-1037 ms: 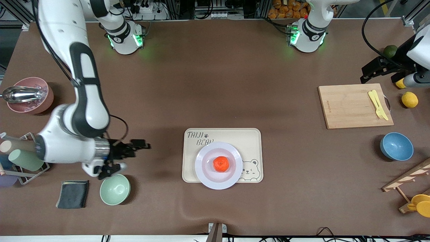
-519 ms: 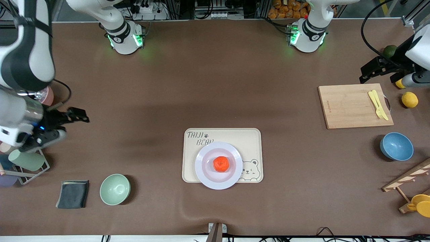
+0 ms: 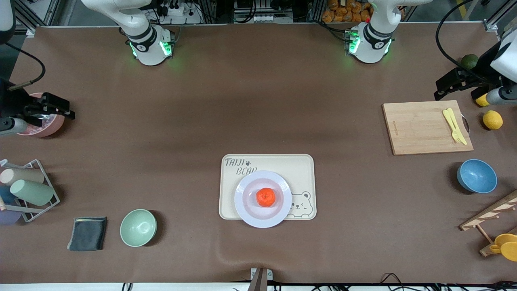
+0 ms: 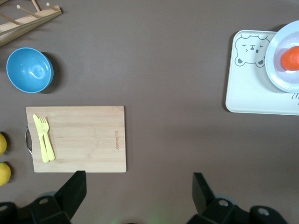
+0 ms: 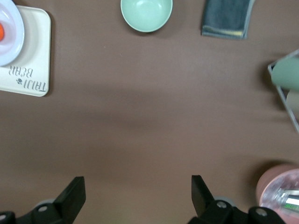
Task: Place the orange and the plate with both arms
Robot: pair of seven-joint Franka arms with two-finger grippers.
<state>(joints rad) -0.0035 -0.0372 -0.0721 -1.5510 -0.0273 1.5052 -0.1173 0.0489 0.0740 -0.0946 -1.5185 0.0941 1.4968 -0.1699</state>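
Note:
The orange (image 3: 265, 197) lies in the middle of the lavender-white plate (image 3: 243, 204). The plate rests on the cream bear-print tray (image 3: 301, 169), overhanging the tray's edge nearest the front camera. My right gripper (image 3: 46, 115) is open and empty over the pink bowl (image 3: 48, 127) at the right arm's end of the table. My left gripper (image 3: 454, 96) is open and empty over the table beside the cutting board (image 3: 420, 129). The left wrist view shows open fingers (image 4: 74, 184), the orange (image 4: 290, 58) and the plate (image 4: 275, 74). The right wrist view shows open fingers (image 5: 74, 189) and the plate (image 5: 11, 44).
A green bowl (image 3: 138, 227), a dark cloth (image 3: 87, 233) and a cup rack (image 3: 30, 190) are near the right arm's end. A blue bowl (image 3: 476, 176), lemons (image 3: 492, 120), a dark green fruit (image 3: 469, 61) and a wooden rack (image 3: 490, 214) are near the left arm's end. Yellow cutlery (image 3: 454, 125) lies on the board.
My right arm has drawn away from beside the green bowl toward the right arm's end, and its gripper is now over the pink bowl. The left arm, orange and plate have not moved.

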